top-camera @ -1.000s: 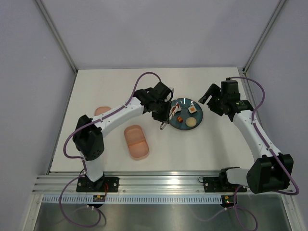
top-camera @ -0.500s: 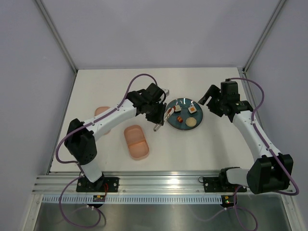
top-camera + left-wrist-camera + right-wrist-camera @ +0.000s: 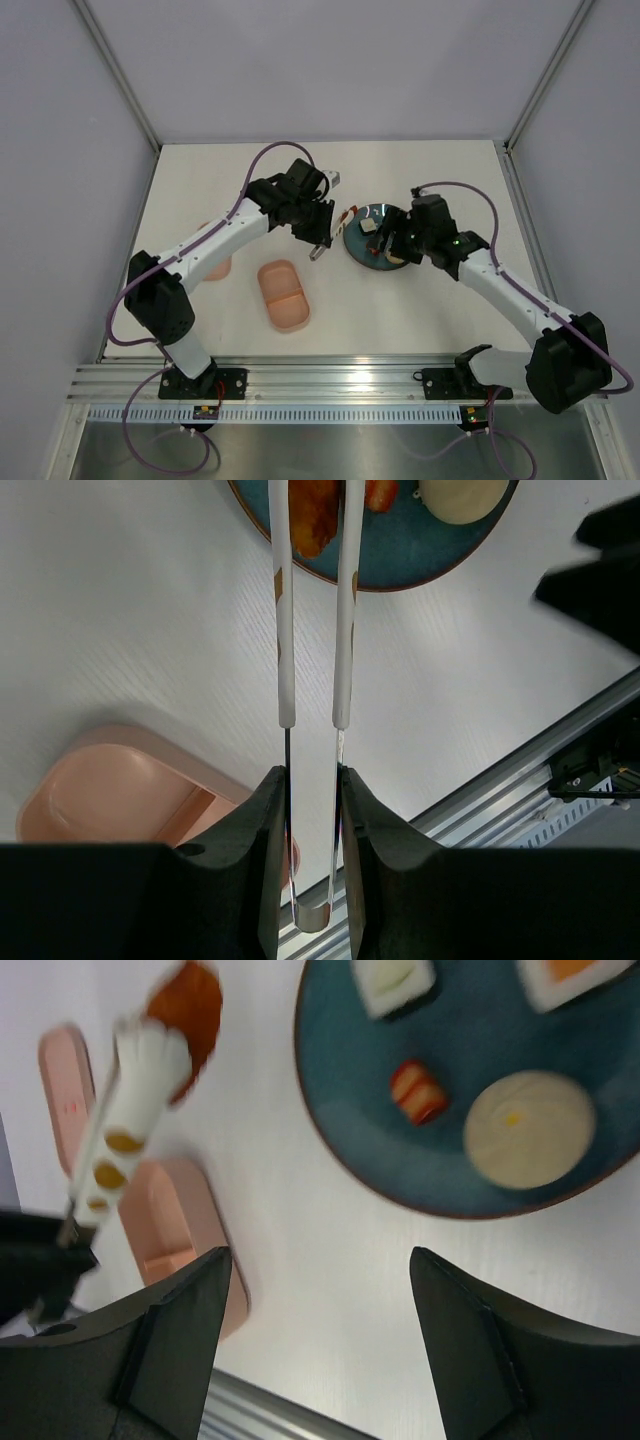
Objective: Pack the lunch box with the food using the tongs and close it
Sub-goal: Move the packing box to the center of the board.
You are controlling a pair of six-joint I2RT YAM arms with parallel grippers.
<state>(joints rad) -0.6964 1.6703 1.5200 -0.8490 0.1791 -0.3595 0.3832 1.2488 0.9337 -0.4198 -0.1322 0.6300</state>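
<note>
Nearest the arm bases, the open box (image 3: 283, 296) lies on the table (image 3: 430, 300) at 7 o'clock from the plate (image 3: 480, 1030). Both its compartments look bare. The lid (image 3: 62, 1085) rests at 10 o'clock from the box.

The left claw (image 3: 312, 780) is pinched narrow on the tongs (image 3: 285, 630), pressing their arms onto a fried chicken piece (image 3: 185, 1005). A second ago those tips were over the plate. Now they have drawn back to its 9 o'clock rim with the piece lifted, so the pick looks done and the carry to the box comes next.

The right claw (image 3: 320, 1290) hung off the plate at 3 o'clock and has swung in over it, spread wide and holding nothing. A disc (image 3: 530, 1128), a sausage bit (image 3: 418, 1090) and two cubes remain on the plate.

No brand or writing is readable, only orange spots on the tongs' white sleeves.
</note>
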